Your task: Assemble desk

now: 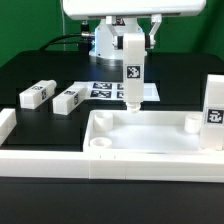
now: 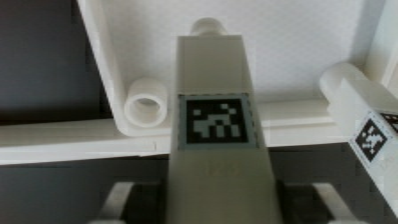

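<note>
My gripper [image 1: 130, 42] is shut on a white leg block [image 1: 131, 75] and holds it upright, tag facing the camera. The block's pointed lower end is at the far part of the tray-like tabletop [image 1: 150, 160], between the two far corner sockets. In the wrist view the held leg block [image 2: 214, 115] runs between my fingers [image 2: 128, 195], and a round socket [image 2: 146, 110] lies beside it. Another leg block [image 1: 213, 112] stands upright in the tabletop's corner at the exterior view's right. Two more leg blocks [image 1: 36, 94] [image 1: 68, 99] lie on the black table at the left.
The marker board [image 1: 108, 90] lies flat behind the held leg, by the arm's base. A white border rail [image 1: 8, 128] runs along the front of the tabletop. Round sockets [image 1: 99, 144] [image 1: 191, 124] sit in the tabletop's corners.
</note>
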### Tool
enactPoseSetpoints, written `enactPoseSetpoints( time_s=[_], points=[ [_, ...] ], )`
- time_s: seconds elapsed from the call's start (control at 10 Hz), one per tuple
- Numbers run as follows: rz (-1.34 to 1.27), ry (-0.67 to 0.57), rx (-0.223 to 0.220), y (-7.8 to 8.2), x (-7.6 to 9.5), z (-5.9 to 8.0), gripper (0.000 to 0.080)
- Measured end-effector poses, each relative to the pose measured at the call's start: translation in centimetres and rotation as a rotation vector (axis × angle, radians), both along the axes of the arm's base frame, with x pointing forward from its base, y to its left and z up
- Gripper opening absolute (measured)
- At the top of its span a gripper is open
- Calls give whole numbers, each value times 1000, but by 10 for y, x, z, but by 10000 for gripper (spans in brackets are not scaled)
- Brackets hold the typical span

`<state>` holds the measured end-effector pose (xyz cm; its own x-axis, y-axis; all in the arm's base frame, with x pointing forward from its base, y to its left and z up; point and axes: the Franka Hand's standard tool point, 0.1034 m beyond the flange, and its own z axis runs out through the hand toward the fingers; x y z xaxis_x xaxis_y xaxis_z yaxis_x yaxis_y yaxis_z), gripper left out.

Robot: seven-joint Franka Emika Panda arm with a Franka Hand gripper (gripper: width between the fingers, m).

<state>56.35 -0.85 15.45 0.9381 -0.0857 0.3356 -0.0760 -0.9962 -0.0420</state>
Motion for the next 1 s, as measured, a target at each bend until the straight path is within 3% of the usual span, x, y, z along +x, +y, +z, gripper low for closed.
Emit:
enactPoseSetpoints(
  time_s=[0.2, 0.3, 0.5, 0.6, 1.0],
  points=[
    [0, 2, -1, -1, 0, -1, 290],
    [50, 3, -27, -10, 3, -4, 290],
    [83, -20, -65, -23, 29, -3, 290],
    [85, -20, -68, -30, 33, 1, 290],
    [81, -42, -77, -32, 32, -1, 290]
  ],
)
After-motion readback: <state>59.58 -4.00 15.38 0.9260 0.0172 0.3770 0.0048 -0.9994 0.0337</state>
